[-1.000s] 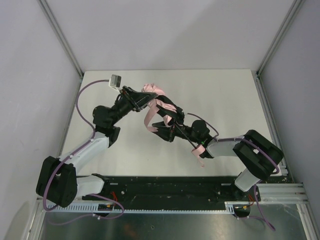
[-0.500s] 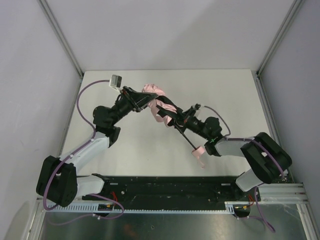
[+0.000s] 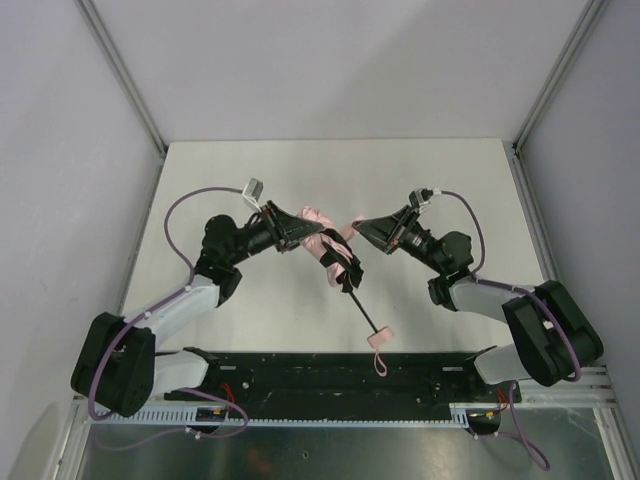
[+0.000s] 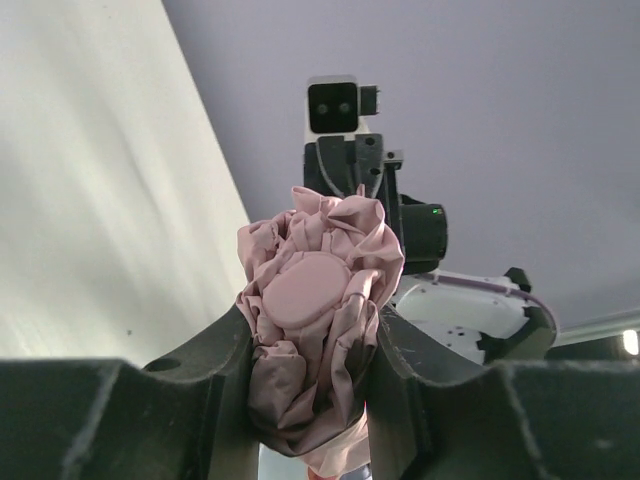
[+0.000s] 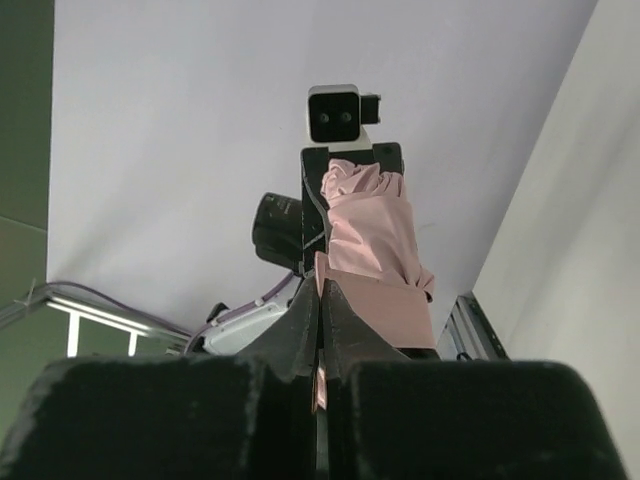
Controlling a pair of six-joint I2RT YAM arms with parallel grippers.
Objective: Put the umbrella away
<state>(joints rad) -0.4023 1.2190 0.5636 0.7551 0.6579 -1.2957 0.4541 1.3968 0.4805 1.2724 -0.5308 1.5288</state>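
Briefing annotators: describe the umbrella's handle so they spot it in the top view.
Above the white table, near its middle, the left claw grips a bunched pink umbrella. Its black shaft runs toward the near edge; the handle is the small pink block at its tip, clear of any claw.

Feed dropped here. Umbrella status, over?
Left claw shut on umbrella bundle. Right claw pinching its strap. Shaft and handle stick out, ungripped. Nothing blocking.
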